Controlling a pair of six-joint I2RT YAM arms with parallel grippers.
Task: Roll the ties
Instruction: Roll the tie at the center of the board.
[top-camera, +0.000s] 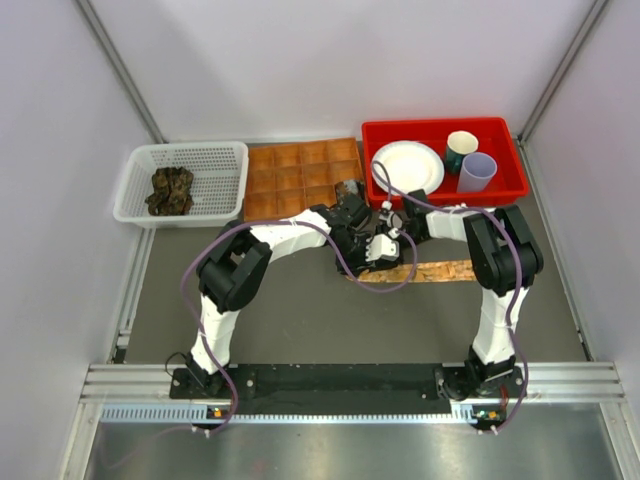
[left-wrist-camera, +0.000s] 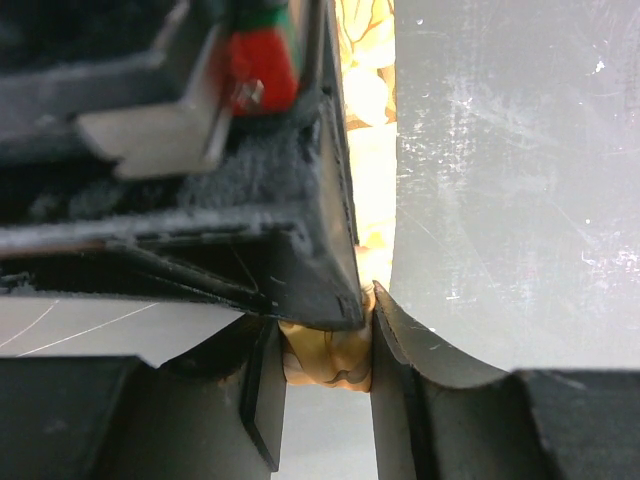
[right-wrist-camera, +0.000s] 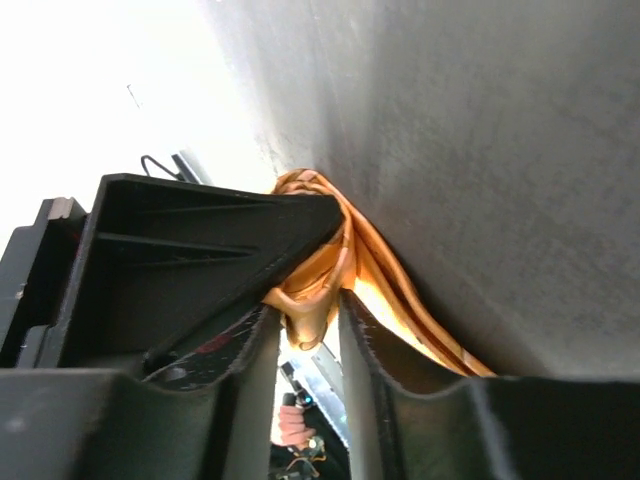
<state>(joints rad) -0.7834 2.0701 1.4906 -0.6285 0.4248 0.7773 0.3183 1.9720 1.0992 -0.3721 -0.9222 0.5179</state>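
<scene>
The tan-orange tie (top-camera: 440, 271) lies flat on the dark table, running right from where both grippers meet. My left gripper (top-camera: 357, 238) comes in from the left. In its wrist view the left gripper (left-wrist-camera: 326, 352) is shut on a bunched fold of the tie (left-wrist-camera: 330, 358), with the other gripper's black body just above. My right gripper (top-camera: 386, 246) faces it from the right. The right wrist view shows my right gripper (right-wrist-camera: 308, 318) shut on a fold of the same tie (right-wrist-camera: 318, 285). Dark green-brown ties (top-camera: 171, 191) lie heaped in the white basket (top-camera: 226, 156).
A brown compartment tray (top-camera: 290, 182) sits behind the grippers, with a dark tie end at its front right corner (top-camera: 349, 188). At the back right is a red bin (top-camera: 505, 189) holding a white plate (top-camera: 408, 166) and two cups (top-camera: 477, 172). Grey walls enclose the table.
</scene>
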